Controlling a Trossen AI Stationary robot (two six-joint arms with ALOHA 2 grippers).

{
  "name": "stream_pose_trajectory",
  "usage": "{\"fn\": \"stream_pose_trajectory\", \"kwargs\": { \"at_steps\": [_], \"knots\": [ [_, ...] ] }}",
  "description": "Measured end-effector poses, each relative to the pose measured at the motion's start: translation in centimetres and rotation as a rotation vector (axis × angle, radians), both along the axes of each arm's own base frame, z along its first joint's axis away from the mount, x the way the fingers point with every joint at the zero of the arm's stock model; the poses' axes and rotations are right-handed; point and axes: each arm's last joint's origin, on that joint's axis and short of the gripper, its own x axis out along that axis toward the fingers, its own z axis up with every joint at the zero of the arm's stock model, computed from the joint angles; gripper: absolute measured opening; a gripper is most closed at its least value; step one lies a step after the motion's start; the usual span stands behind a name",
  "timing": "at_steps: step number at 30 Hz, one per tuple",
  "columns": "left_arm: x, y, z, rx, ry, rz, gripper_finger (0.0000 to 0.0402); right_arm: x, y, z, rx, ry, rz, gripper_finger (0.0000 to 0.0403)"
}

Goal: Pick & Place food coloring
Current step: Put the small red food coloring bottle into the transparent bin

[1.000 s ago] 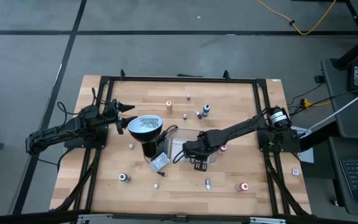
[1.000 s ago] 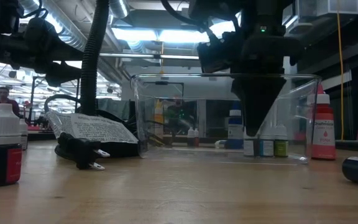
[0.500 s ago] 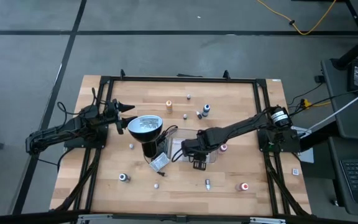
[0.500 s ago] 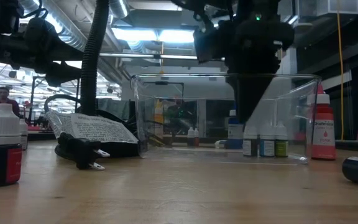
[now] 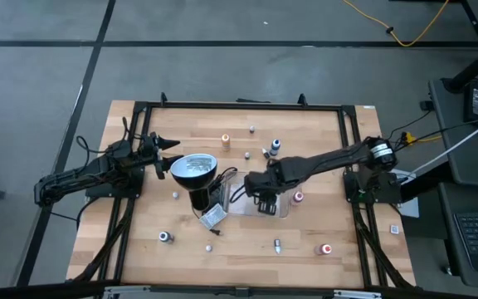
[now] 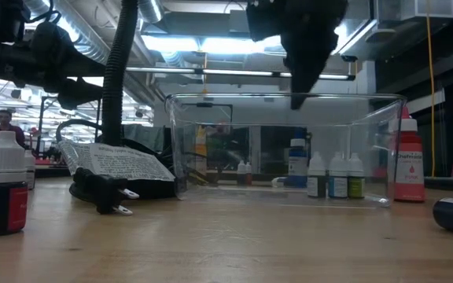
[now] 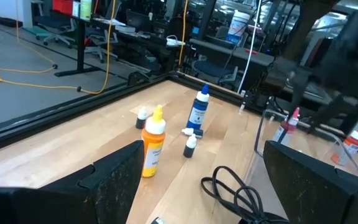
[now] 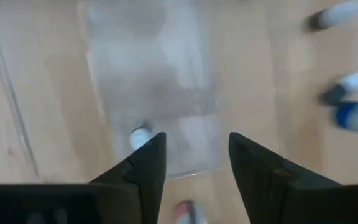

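No label text could be read. Three tiny white-capped food coloring bottles (image 6: 336, 176) were seen right of centre inside the clear rectangular plastic tray (image 6: 211, 106). The right gripper (image 6: 297, 93), parted and empty, was seen above; the left gripper (image 5: 168, 143) was spread wide at left.

The worktop (image 5: 305, 124) is pale wood in jointed strips, smooth with a soft satin sheen, edged by a matt black metal frame (image 5: 239, 105). The tray (image 6: 368, 110) is clear hard plastic, glossy and reflective on its walls. The lamp (image 5: 194, 170) has a matt black body and a bright, silvery metallic head; its cord (image 7: 232, 190) looks like smooth black rubber or plastic. The food coloring bottles (image 6: 336, 177) are smooth plastic with white caps and printed paper-like labels; the orange bottle (image 7: 153, 144) looks slightly glossy. The right claw (image 8: 191, 163) has dark matt fingers (image 8: 145, 168) that look like plastic. The floor (image 5: 222, 50) is dull grey, like concrete.
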Motion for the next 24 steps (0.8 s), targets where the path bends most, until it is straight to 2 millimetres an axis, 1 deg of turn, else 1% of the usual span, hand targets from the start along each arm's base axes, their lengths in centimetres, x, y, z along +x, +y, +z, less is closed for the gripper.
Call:
{"fn": "stream_pose_trajectory", "kwargs": {
  "at_steps": [3, 8, 11, 14, 18, 22, 24],
  "knots": [
    [0.0, 0.0, 0.0, -0.002, 0.004, 0.000, 0.0322, -0.4, -0.7, 1.4, -0.024, -0.035, -0.051, 0.0198],
    [0.0, 0.0, 0.0, -0.001, 0.004, 0.000, 0.0322, -0.7, -2.0, 3.5, -0.016, -0.108, -0.133, 0.0249],
    [0.0, 0.0, 0.0, -0.001, 0.002, 0.000, 0.0322, -0.8, -3.3, 4.5, -0.010, -0.138, -0.195, 0.0276],
    [0.0, 0.0, 0.0, -0.001, 0.002, 0.000, 0.0322, -0.7, -4.8, 5.7, -0.028, -0.171, -0.262, 0.0295],
    [0.0, 0.0, 0.0, -0.002, 0.005, 0.000, 0.0322, -0.5, -7.4, 7.1, -0.036, -0.203, -0.301, 0.0303],
    [0.0, 0.0, 0.0, -0.002, 0.005, 0.000, 0.0322, -0.5, -10.2, 8.3, -0.054, -0.242, -0.342, 0.0301],
    [0.0, 0.0, 0.0, -0.001, 0.005, 0.000, 0.0322, -0.5, -11.7, 8.6, -0.064, -0.267, -0.366, 0.0299]
  ]
}}
